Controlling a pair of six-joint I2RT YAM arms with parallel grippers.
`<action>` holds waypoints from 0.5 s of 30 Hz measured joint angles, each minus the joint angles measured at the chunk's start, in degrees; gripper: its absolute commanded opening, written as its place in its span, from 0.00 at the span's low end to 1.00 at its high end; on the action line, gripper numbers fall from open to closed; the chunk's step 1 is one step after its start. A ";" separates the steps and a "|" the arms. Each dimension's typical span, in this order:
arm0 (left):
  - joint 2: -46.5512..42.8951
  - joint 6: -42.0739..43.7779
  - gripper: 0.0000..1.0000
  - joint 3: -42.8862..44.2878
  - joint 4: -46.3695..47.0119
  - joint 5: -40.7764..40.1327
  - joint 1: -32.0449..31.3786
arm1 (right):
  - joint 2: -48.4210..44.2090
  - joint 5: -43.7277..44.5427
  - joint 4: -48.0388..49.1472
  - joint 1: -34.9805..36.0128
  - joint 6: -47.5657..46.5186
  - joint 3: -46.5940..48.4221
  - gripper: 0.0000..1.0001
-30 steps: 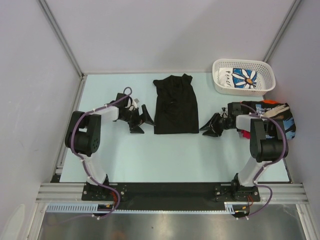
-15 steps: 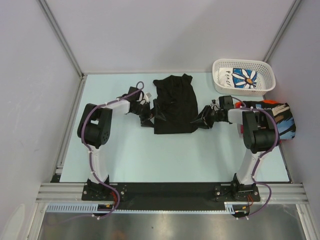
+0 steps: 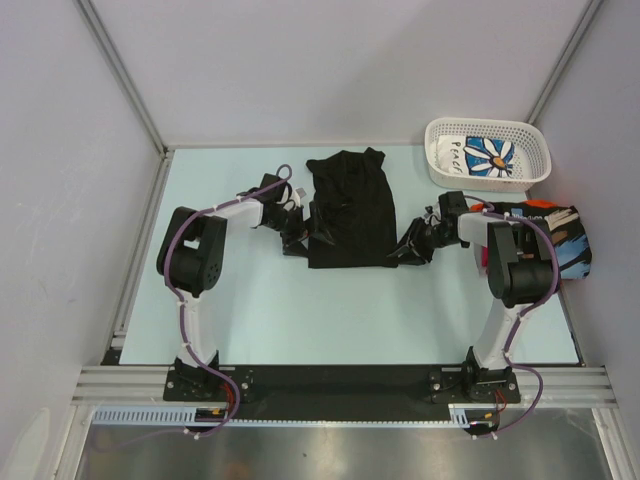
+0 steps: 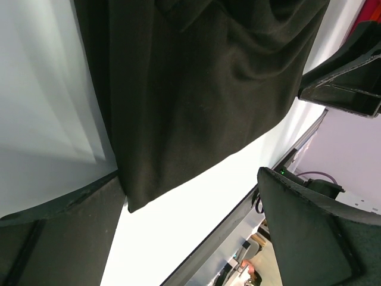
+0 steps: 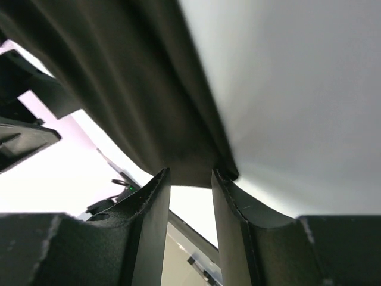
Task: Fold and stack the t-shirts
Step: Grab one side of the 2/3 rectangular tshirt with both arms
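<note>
A plain black t-shirt (image 3: 350, 210) lies on the table, folded into a long narrow shape with its collar away from the arms. My left gripper (image 3: 300, 233) sits at the shirt's near left edge. In the left wrist view it (image 4: 190, 229) is wide open, and the shirt's (image 4: 196, 89) near corner lies by one of its fingers (image 4: 59, 232). My right gripper (image 3: 408, 250) is at the shirt's near right corner. In the right wrist view it (image 5: 190, 179) stands partly open, its tips at the edge of the black cloth (image 5: 149, 101), with nothing between the pads.
A white lattice basket (image 3: 440, 170) at the back right holds a white shirt with a blue daisy print (image 3: 485, 155). A pile of black printed shirts (image 3: 555, 240) lies at the right edge behind the right arm, with a bit of red cloth (image 3: 484, 263) showing. Walls enclose the table.
Both grippers have moved inward from beside the shirt to its near side edges. The left one reached the left edge, the right one the near right corner.
</note>
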 measured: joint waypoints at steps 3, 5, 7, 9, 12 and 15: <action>0.00 0.26 1.00 0.00 -0.26 0.02 0.00 | -0.74 1.07 -2.47 -0.83 -1.64 0.00 0.39; 0.00 0.48 1.00 0.00 -0.35 0.04 0.00 | -1.36 1.62 -3.32 -1.62 -2.62 -0.02 0.40; 0.00 0.52 0.99 -0.02 -0.39 0.04 0.00 | -1.68 1.99 -3.93 -2.21 -3.43 -0.02 0.40; 0.00 0.55 1.00 -0.02 -0.42 0.04 0.00 | -1.70 2.56 -4.55 -2.82 -4.22 -0.04 0.39; 0.00 0.55 1.00 -0.02 -0.42 0.04 0.00 | -1.70 2.99 -4.98 -3.30 -4.63 -0.13 0.39; 0.00 0.55 1.00 -0.02 -0.44 0.04 0.00 | -1.55 2.99 -4.85 -3.21 -4.90 -0.13 0.39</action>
